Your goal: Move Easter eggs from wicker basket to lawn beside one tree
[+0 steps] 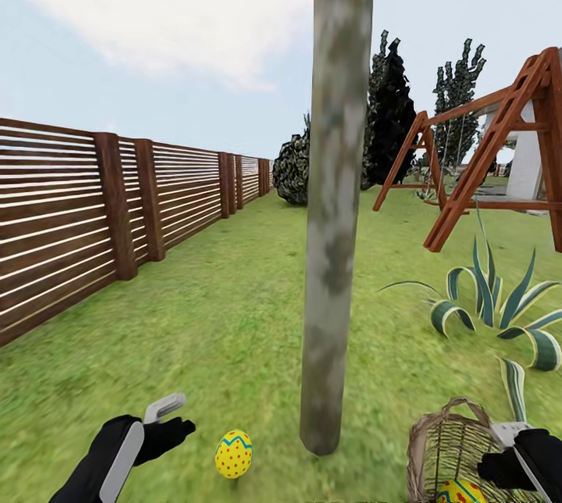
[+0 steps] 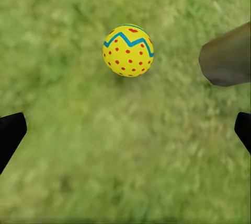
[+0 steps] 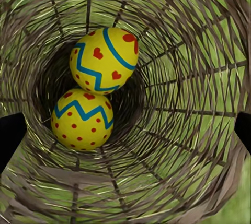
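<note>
One yellow Easter egg with red dots lies on the lawn just left of the tree trunk's base. My left gripper hovers above that egg, open and empty, and appears at the lower left in the head view. The wicker basket stands right of the trunk. Two Easter eggs sit at its bottom, one with hearts and one with dots. My right gripper is above the basket's mouth, open, fingers wide apart.
A striped agave grows just behind the basket. The slat fence runs along the left. A wooden swing frame and dark bushes stand further back on the right.
</note>
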